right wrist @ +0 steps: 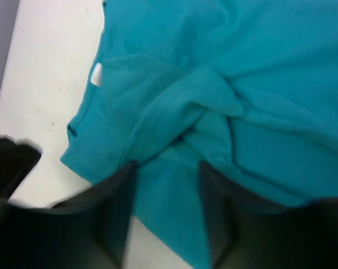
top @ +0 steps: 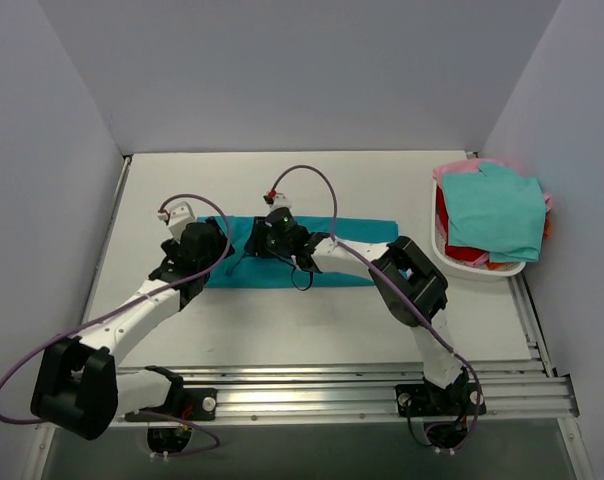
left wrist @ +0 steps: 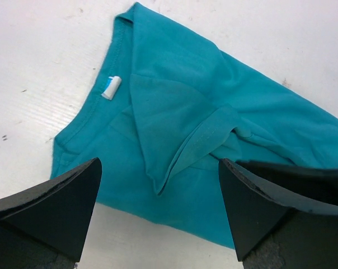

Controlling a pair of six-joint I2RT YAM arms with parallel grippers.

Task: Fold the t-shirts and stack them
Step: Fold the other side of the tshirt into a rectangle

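The deep teal-blue t-shirt lies on the table as a long folded strip, collar end at the left. My left gripper hangs open just above that left end. In the left wrist view a folded sleeve flap and the near hem lie between its fingers, held by neither. My right gripper is low over the left part of the strip. In the blurred right wrist view its fingers stand apart astride bunched teal cloth. The collar label is white.
A white plastic basket stands at the right edge of the table. It holds an aqua-green shirt on top, with red and pink shirts under it. Grey walls close in the table on three sides.
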